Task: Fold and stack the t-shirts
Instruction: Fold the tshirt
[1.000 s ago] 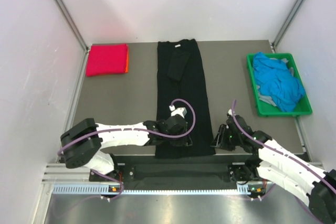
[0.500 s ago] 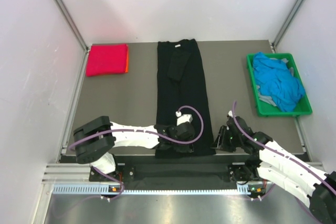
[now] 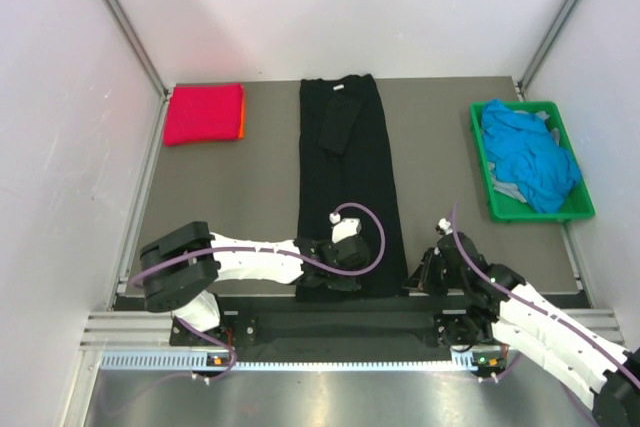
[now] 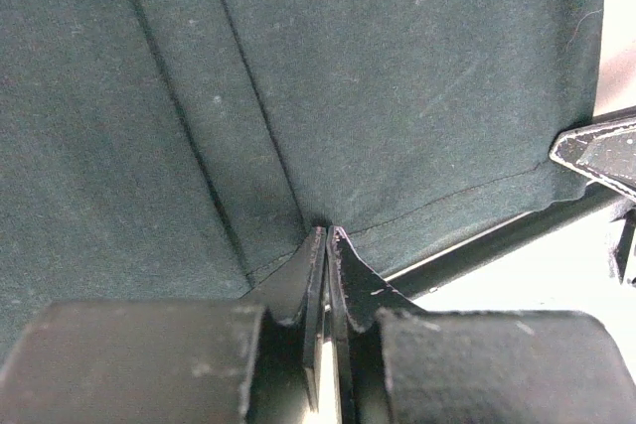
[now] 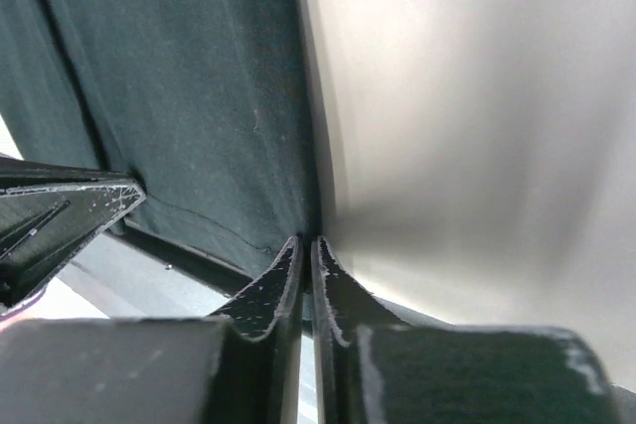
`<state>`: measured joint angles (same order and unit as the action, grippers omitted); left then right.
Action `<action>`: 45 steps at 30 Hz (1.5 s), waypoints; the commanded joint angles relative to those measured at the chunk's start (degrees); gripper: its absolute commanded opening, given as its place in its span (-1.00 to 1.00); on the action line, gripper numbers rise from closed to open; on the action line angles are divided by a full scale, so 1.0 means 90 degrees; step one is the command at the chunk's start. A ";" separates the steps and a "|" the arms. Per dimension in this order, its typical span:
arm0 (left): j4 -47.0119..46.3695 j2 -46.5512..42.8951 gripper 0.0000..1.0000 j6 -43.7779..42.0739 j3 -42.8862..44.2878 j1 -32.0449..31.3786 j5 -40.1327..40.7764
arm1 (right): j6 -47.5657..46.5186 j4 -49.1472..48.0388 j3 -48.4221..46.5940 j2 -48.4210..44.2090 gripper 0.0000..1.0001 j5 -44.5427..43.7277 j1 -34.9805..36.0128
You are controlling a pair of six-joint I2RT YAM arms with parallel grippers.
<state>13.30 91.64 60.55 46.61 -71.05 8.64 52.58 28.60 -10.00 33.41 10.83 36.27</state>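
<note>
A large black t-shirt (image 3: pixel 345 172) lies as a long narrow strip down the middle of the table, neck label at the far end. My left gripper (image 3: pixel 326 275) sits at its near hem, left of centre. In the left wrist view the left gripper (image 4: pixel 326 233) is shut, with the stitched hem (image 4: pixel 447 204) puckered between its tips. My right gripper (image 3: pixel 416 273) is at the shirt's near right corner. In the right wrist view the right gripper (image 5: pixel 306 241) is pinched shut on the side edge of the black t-shirt (image 5: pixel 179 96).
A folded magenta-red t-shirt (image 3: pixel 204 113) lies at the far left on an orange one (image 3: pixel 241 123). Bright blue t-shirts (image 3: pixel 527 155) are heaped in a green crate (image 3: pixel 481 169) at the right. The table's near edge and a black rail (image 4: pixel 477 243) run just behind both grippers.
Both grippers have closed on the black shirt's near end. The left gripper slid back slightly at the hem, and the right one shifted slightly nearer the table edge.
</note>
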 commanded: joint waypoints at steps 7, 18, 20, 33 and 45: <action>0.0251 -0.0543 -0.78 0.0390 -0.0208 -0.0308 0.0279 | 0.0467 0.0582 0.0310 -0.0714 -1.00 -0.0100 0.0140; 0.2191 -0.2074 -0.46 -0.0390 0.0738 -0.0085 0.1419 | 0.0252 0.1254 -0.0402 -0.0480 -0.48 -0.0480 0.0198; 0.2525 -0.2765 -0.45 -0.0730 0.0759 0.0460 0.1403 | 0.0232 0.1692 -0.0713 -0.0616 -0.46 -0.0742 0.0208; 0.1630 -0.3542 -0.46 -0.2559 -0.0440 0.4913 -0.2080 | 0.0379 0.1237 -0.2394 0.0534 -0.38 -0.1437 0.0393; 0.0690 -0.3463 -0.47 -0.2812 -0.1478 0.5619 -0.3216 | 0.1150 -0.0345 -0.3713 0.4430 -0.41 -0.2336 0.3068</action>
<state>24.38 61.60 37.82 33.93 -20.78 -16.32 60.12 31.00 -40.23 68.49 -7.22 59.86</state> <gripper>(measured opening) 0.264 0.303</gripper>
